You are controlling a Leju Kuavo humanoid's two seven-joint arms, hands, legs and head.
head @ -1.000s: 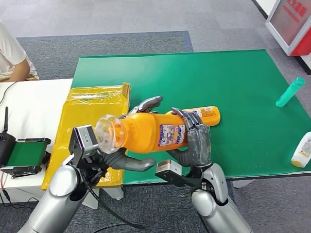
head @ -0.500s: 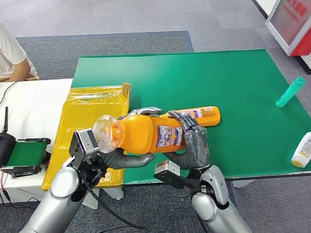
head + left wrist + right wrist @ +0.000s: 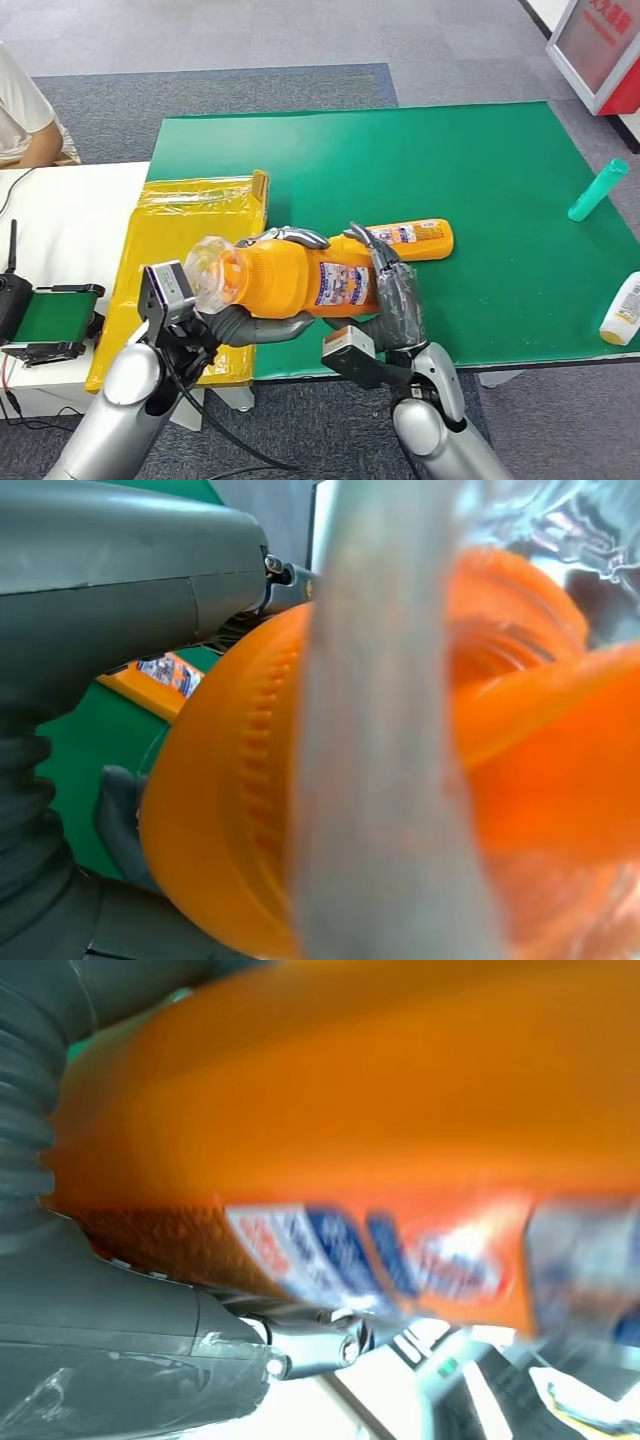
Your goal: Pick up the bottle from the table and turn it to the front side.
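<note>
A large orange bottle (image 3: 302, 277) with a clear rounded cap (image 3: 210, 274) and a blue-and-white label is held lying sideways above the near edge of the green mat (image 3: 453, 170). My right hand (image 3: 396, 295) grips its base end, fingers curled over the top. My left hand (image 3: 264, 325) holds it near the neck, thumb below and fingers over the top. In the left wrist view the orange bottle (image 3: 241, 810) and its clear cap sit very close. In the right wrist view the bottle (image 3: 340, 1110) shows its label, blurred. A second, slimmer orange bottle (image 3: 419, 237) lies on the mat behind.
A yellow padded bag (image 3: 181, 250) lies at the mat's left edge. A teal tube (image 3: 598, 189) and a white-and-yellow bottle (image 3: 623, 310) lie at the far right. A person's arm (image 3: 30, 120) is at the upper left, by a white table (image 3: 68, 230) with a small green device (image 3: 53, 318).
Both hands have carried the bottle slightly left and toward me. My left hand's fingers have closed down over the top of the bottle near its neck.
</note>
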